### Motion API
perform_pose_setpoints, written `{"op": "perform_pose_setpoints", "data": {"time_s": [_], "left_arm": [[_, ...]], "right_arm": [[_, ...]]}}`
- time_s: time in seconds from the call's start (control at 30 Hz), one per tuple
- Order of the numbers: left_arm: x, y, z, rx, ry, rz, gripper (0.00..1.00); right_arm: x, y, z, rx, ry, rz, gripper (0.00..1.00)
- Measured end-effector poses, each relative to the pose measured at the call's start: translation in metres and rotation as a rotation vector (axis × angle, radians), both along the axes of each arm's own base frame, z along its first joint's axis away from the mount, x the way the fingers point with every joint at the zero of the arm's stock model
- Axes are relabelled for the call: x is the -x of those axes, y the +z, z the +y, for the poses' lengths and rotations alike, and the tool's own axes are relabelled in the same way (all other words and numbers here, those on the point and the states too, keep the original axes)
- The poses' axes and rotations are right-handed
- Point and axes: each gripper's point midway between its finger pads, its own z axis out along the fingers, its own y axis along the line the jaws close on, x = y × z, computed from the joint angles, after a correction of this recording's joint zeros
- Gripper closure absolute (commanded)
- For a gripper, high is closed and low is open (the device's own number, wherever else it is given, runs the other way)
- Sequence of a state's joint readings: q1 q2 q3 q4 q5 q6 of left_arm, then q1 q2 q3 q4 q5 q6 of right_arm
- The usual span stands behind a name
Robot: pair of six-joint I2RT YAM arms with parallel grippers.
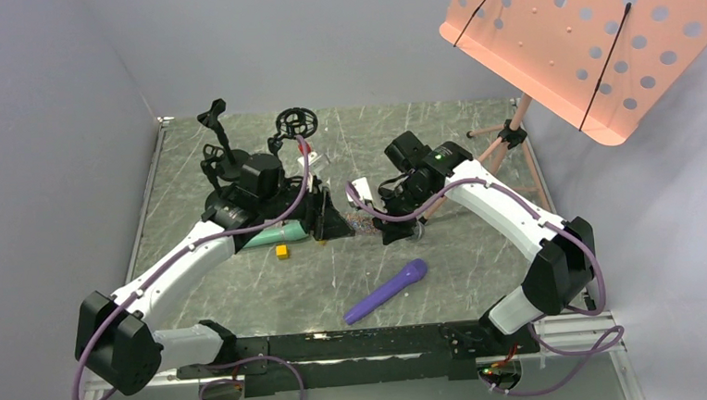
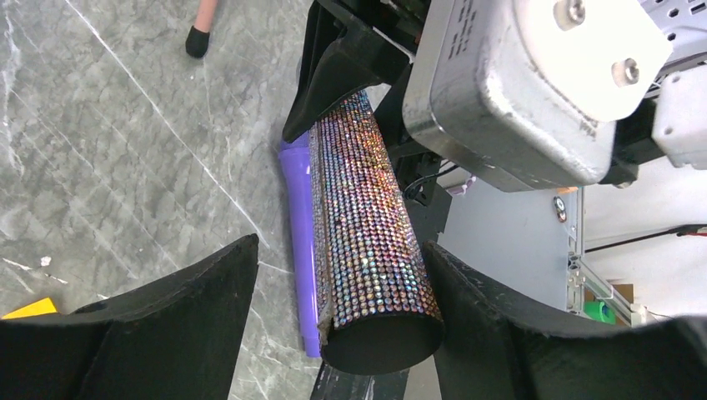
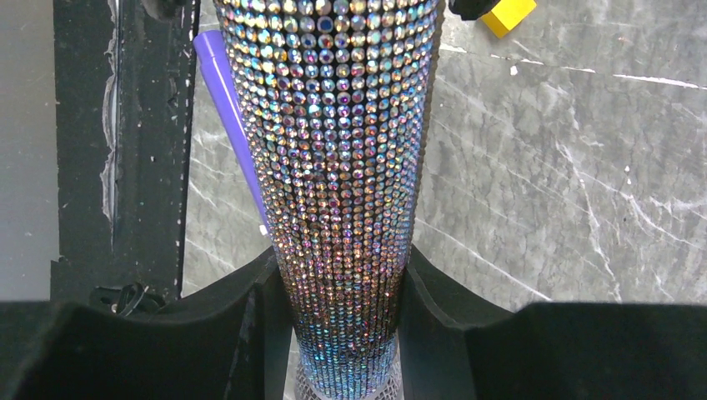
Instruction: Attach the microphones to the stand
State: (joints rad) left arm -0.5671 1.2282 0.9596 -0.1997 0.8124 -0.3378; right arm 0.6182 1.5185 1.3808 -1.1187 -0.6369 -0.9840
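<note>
Glittery microphone (image 3: 342, 167) – handling notes.

Position: it spans the gap between the two arms over the middle of the bench (image 1: 482, 238) and appears to be held clear of the surface. The purple microphone (image 1: 388, 291) lies flat on the bench nearer the arm bases. The teal microphone (image 1: 278, 232) lies by the left arm, close to a yellow cube (image 1: 282, 252). The black stand (image 1: 221, 143) is at the back left and we see no microphone in it.

Right gripper (image 3: 342, 283): clamped on the body, both fingers pressed to the stones, with silver mesh showing just beyond them. Left gripper (image 2: 338, 258): jaws apart, one on each side of the flat butt end. One finger looks to be at or very near the surface (contact not certain) and the other stands clear of it.

Our handling judgement:
- The body is a stiff tube and should not flex under a clamp.
- The rhinestone skin is bumpy – good bite for the pads, though stones could shed under a hard squeeze or a sliding grip.
- The mesh head is probably the heavy end, and it could dent, so we keep the jaws off it.
- The body looks tapered, so a loose grip may creep toward the thin end.

Where to hold: on the straight barrel near the butt, square across it, leaving a free stretch for the stand's clip.
</note>
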Motion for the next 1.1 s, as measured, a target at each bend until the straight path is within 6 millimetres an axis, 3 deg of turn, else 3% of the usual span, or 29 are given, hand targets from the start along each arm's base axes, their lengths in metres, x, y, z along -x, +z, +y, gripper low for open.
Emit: {"op": "perform_pose_setpoints", "data": {"time_s": [0.17, 0.3, 0.37, 0.47, 0.5, 0.6, 0.73, 0.83, 0.97, 1.1], "left_arm": [[0.001, 0.002, -0.003, 0.007, -0.002, -0.006, 0.36], [0.004, 0.002, -0.005, 0.007, -0.013, -0.005, 0.51], [0.005, 0.002, -0.005, 0.006, -0.015, -0.004, 0.66], [0.005, -0.002, -0.005, -0.005, -0.014, -0.001, 0.98], [0.005, -0.003, -0.005, -0.007, -0.013, 0.003, 1.0], [0.005, -0.006, -0.006, -0.012, -0.02, 0.015, 1.0], [0.006, -0.008, -0.006, -0.01, -0.026, 0.03, 1.0], [0.007, -0.009, -0.004, 0.005, -0.014, 0.039, 1.0], [0.013, -0.021, 0.011, 0.027, 0.052, 0.103, 1.0], [0.011, -0.02, 0.028, 0.065, 0.156, 0.134, 1.0]], "right_arm": [[0.001, -0.001, 0.0, 0.003, 0.0, 0.004, 0.92], [0.0, -0.003, 0.0, 0.01, -0.006, 0.011, 0.92], [0.0, -0.004, -0.001, 0.016, -0.009, 0.017, 0.92], [0.001, -0.006, -0.002, 0.027, -0.027, 0.036, 0.92], [0.001, -0.007, -0.003, 0.03, -0.029, 0.041, 0.91], [0.003, -0.009, -0.003, 0.039, -0.031, 0.055, 0.85], [0.005, -0.01, -0.004, 0.05, -0.041, 0.077, 0.42], [0.004, -0.005, -0.004, 0.037, -0.059, 0.1, 0.23], [-0.008, 0.017, 0.003, -0.038, -0.093, 0.1, 0.12], [-0.029, 0.051, 0.002, -0.144, -0.153, 0.103, 0.11]]}}
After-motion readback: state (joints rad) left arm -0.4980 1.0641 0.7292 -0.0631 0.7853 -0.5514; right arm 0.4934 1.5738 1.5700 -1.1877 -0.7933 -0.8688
